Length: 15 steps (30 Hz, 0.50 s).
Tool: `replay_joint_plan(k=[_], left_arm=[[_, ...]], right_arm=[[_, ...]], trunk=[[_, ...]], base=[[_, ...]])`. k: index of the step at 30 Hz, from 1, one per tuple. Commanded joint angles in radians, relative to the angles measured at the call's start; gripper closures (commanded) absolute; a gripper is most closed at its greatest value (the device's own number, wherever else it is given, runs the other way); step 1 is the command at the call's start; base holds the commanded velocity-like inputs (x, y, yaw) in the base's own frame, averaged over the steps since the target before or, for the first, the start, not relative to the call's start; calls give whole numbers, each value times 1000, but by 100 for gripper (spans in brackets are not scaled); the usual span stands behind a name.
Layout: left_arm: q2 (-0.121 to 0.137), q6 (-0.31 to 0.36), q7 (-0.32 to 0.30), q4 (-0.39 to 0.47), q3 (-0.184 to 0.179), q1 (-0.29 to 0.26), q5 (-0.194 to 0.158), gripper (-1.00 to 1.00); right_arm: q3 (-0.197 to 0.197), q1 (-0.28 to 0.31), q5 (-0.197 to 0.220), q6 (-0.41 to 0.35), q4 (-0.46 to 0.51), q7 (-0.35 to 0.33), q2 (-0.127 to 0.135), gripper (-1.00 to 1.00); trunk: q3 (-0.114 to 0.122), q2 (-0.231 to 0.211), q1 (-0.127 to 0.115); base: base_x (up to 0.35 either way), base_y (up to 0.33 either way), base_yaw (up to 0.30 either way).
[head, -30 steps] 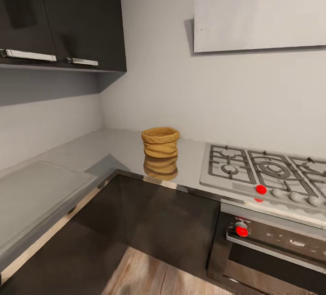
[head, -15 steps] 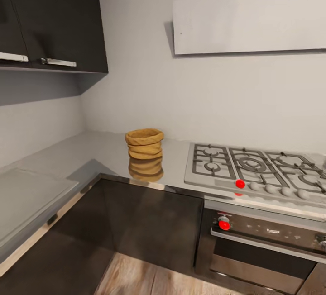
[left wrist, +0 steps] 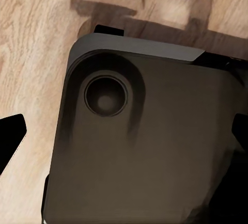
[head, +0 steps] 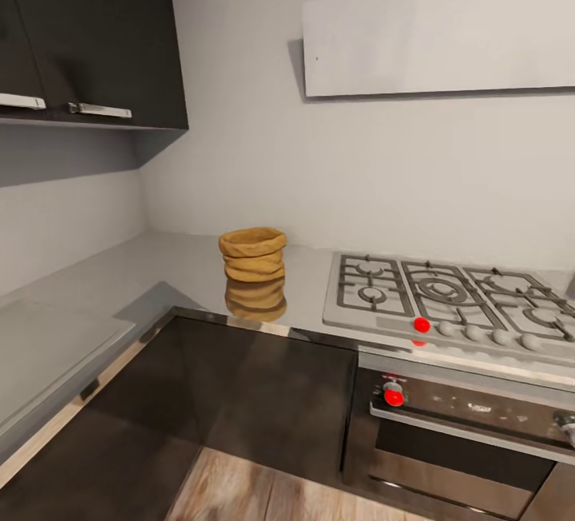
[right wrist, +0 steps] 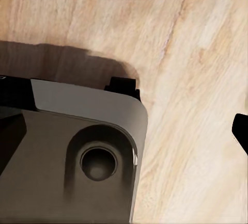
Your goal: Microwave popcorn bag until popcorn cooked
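The popcorn bag [head: 253, 254] stands upright on the grey glossy desk [head: 144, 273], near the inner corner where the slab turns, with its reflection showing in the surface in front of it. It sits just beside the grey gas hob [head: 447, 301], apart from the hob's left edge. The hob carries dark grates and a row of knobs, one of them red [head: 422, 324]. Below the hob is a dark steel oven [head: 471, 425] with another red knob [head: 393, 397]. Dark brown cabinet fronts [head: 263, 393] run under the desk, dark wall cabinets [head: 88, 25] with pale handles hang at the upper left, and a flat white hood [head: 439, 33] is fixed to the grey wall above the hob. Both wrist views look down on a wooden floor [right wrist: 196, 53] and the rounded grey corners of the robot's base [left wrist: 144, 141]. Black finger shapes [left wrist: 10, 141] sit at the borders of these views, but whether the left tool or the right tool is apart or together I cannot tell.
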State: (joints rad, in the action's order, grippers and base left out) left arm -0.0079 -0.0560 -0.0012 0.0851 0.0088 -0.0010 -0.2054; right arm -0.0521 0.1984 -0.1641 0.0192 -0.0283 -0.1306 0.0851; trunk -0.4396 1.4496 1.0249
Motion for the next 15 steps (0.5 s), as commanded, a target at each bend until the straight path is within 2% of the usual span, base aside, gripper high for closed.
replay_joint_plan(k=[1, 12, 15], left_arm=[[1, -2, 0, 0, 0, 0, -6, -100], [4, -2, 0, 0, 0, 0, -6, -100], [4, -2, 0, 1, 0, 0, -6, -100]], right_arm=[[-6, 1, -19, 4, -3, -1, -1, -100], [-7, 2, -25, 7, -3, -1, 3, -100], [-7, 1, -25, 7, -3, -1, 3, -100]], trunk=[[-1, 1, 0], [-1, 1, 0], [-1, 1, 0]], base=[[209, 0, 0], [256, 0, 0], [149, 0, 0]])
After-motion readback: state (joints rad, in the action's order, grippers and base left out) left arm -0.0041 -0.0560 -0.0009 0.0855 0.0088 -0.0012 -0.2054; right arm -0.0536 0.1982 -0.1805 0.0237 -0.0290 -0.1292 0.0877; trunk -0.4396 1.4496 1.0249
